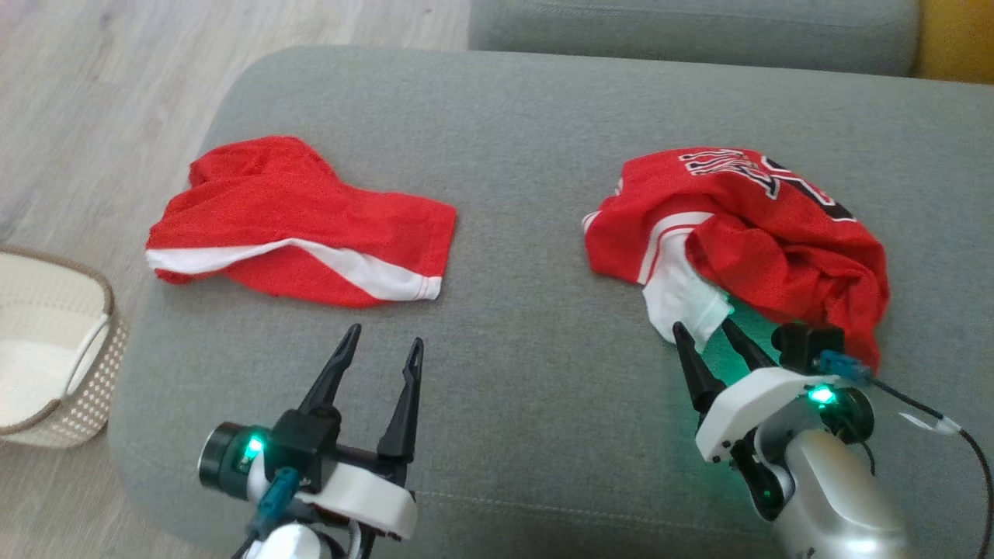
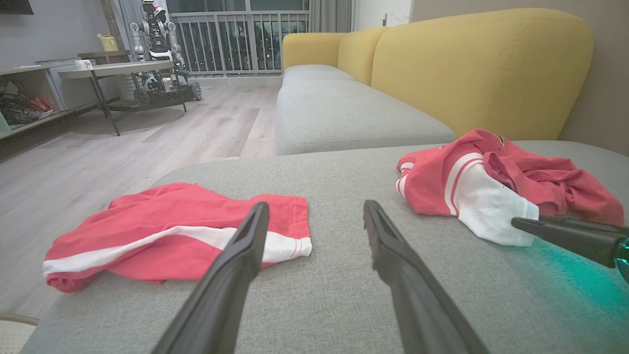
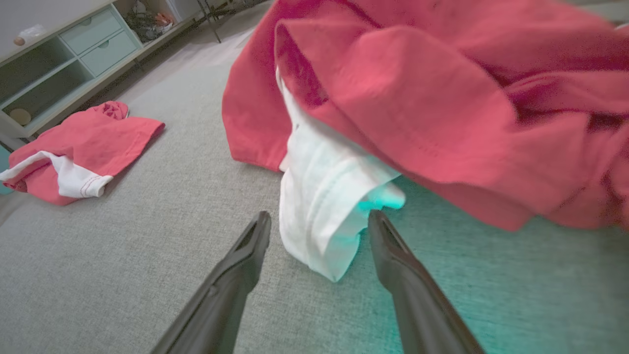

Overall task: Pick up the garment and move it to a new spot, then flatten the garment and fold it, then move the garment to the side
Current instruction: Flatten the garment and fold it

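Note:
A crumpled red jersey (image 1: 776, 241) with black-and-white lettering lies on the right of the grey sofa cushion (image 1: 528, 140). Its white sleeve (image 1: 683, 291) points toward me. My right gripper (image 1: 703, 326) is open, its tips at the sleeve's end; in the right wrist view the sleeve (image 3: 324, 196) lies between the open right gripper (image 3: 319, 216) fingers, not pinched. Red shorts (image 1: 287, 210) with a white stripe lie flat on the left. My left gripper (image 1: 386, 338) is open and empty, just short of the shorts' hem (image 2: 290, 236).
A white woven basket (image 1: 46, 349) stands on the wood floor off the cushion's left edge. Another grey seat (image 2: 344, 108) and a yellow backrest (image 2: 467, 64) lie beyond. A table (image 2: 113, 71) and a second robot (image 2: 157, 29) stand far across the room.

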Tool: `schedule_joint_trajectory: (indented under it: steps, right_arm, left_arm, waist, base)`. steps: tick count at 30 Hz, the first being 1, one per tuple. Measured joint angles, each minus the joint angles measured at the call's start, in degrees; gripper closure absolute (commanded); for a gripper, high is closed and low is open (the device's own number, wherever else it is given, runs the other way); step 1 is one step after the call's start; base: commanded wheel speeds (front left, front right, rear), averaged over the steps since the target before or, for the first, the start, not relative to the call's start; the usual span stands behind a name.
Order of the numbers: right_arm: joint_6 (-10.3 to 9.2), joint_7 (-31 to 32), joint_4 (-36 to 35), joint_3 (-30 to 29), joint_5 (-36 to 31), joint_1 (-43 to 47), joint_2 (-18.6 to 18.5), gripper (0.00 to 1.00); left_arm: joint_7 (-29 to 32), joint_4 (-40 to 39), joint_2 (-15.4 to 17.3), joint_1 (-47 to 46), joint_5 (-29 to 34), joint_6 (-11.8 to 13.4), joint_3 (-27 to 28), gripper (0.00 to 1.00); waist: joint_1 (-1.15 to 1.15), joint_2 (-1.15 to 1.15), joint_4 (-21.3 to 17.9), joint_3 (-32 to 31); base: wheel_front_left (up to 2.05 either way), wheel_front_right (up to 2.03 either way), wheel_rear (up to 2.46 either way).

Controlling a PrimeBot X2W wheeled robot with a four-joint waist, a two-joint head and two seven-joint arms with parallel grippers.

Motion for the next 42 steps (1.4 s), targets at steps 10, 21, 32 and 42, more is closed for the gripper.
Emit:
schedule_joint_trajectory:
  steps: [10, 21, 32, 42]
  right_arm:
    - [0.0, -2.56, 4.6, 6.67, 4.11, -5.38, -0.21, 1.0]
    - [0.0, -2.81, -15.53, 17.89, 14.33, -6.65, -0.41, 1.0]
    - [0.0, 0.48, -7.54, 37.51, 20.76, -6.91, -0.62, 0.0]
    - [0.0, -0.48, -1.09, 38.67, 16.93, -9.69, -0.7, 0.0]
  left_arm:
    - [0.0, 1.01, -1.01, -0.19, 1.1, -1.03, -0.02, 0.0]
    - [0.0, 1.78, -1.26, 1.77, 1.93, -1.48, -0.14, 0.0]
    - [0.0, 1.78, -1.48, 2.39, 2.77, -1.55, -0.67, 0.0]
    - [0.0, 1.93, -1.87, 2.41, 2.75, -1.46, -0.44, 0.0]
  waist:
    - [0.0, 0.0, 2.01, -0.38]
    - [0.0, 0.0, 1.52, -5.91]
    - [0.0, 0.0, 1.72, -5.71]
    - [0.0, 0.0, -1.27, -6.28]
  base:
    - [0.0, 0.0, 0.0]
    - [0.0, 0.0, 0.0]
    - [0.0, 0.0, 0.0]
    - [0.0, 0.0, 0.0]
